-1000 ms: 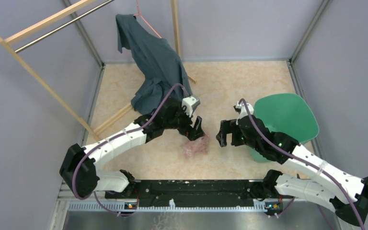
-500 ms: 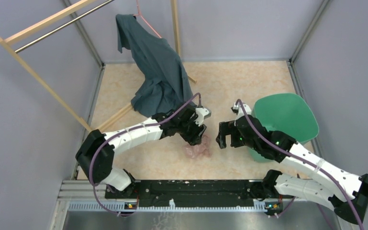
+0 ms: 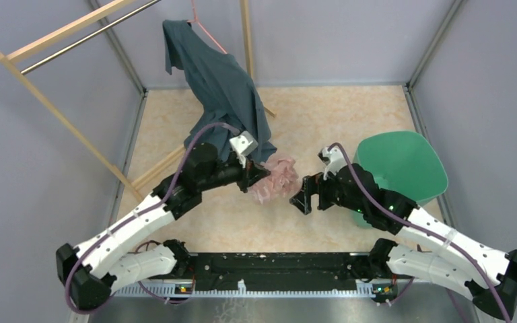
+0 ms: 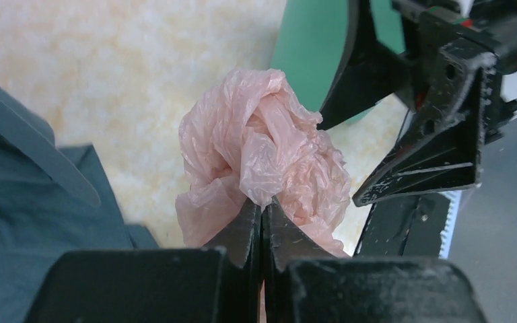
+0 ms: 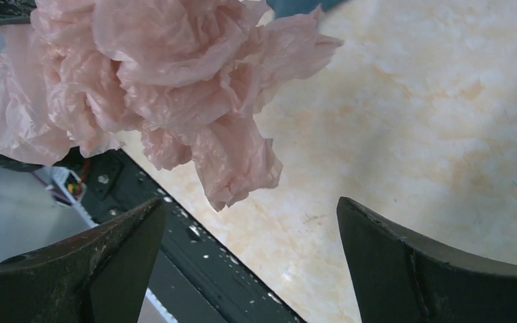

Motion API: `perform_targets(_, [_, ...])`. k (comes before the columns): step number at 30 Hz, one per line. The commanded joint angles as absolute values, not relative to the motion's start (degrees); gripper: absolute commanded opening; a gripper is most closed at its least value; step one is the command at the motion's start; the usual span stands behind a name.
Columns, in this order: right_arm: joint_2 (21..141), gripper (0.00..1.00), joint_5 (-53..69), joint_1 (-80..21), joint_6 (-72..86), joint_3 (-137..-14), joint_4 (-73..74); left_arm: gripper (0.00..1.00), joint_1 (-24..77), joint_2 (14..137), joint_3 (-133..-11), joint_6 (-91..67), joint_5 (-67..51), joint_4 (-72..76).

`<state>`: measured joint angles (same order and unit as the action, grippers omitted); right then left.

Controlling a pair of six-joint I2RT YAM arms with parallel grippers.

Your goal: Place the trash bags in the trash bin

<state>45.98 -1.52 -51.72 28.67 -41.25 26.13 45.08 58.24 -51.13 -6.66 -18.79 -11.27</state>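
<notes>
The trash bag is a crumpled ball of pale pink film, lifted off the floor. My left gripper is shut on its near edge; in the left wrist view the black fingertips pinch a fold of the bag. Just right of the bag, my right gripper stands open and faces it. In the right wrist view the bag hangs above and left of the wide-apart gripper, with nothing between the fingers. The teal-green trash bin stands behind the right arm, also green in the left wrist view.
A dark blue-grey shirt hangs from a wooden rack at the back left, its hem near my left wrist. Grey walls enclose the beige floor. The black base rail runs along the near edge.
My left gripper closed on the pink bag and lifted it up and back off the floor. The right gripper edged slightly left toward the bag and stayed open.
</notes>
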Motion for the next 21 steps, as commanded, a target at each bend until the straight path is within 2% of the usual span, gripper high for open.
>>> perform_targets(1, [41.1,0.97,3.2,-52.4,26.5,-41.9,15.9,0.00,43.7,52.2,-46.9,-8.5,-24.5,0.4])
perform_targets(4, [38.3,0.97,1.8,-52.4,26.4,-41.7,13.9,0.00,42.7,49.2,-45.7,-9.3,-25.7,3.2])
perform_targets(12, [40.2,0.76,3.0,-52.4,27.0,-42.9,9.9,0.00,41.4,46.6,-43.8,-10.9,-29.6,6.8])
perform_targets(16, [42.6,0.71,4.0,-52.4,27.2,-43.9,10.1,0.00,41.4,46.3,-43.6,-11.2,-29.9,7.2])
perform_targets(17, [43.0,0.67,3.9,-52.4,27.1,-44.0,10.3,0.00,41.4,46.1,-43.5,-11.2,-29.9,7.3])
perform_targets(20, [43.0,0.37,3.5,-52.4,27.0,-44.3,10.5,0.00,41.4,45.9,-43.5,-11.2,-28.5,7.1])
perform_targets(21, [42.8,0.30,2.8,-52.4,26.8,-44.4,11.1,0.00,41.4,45.7,-43.6,-11.2,-27.1,6.8])
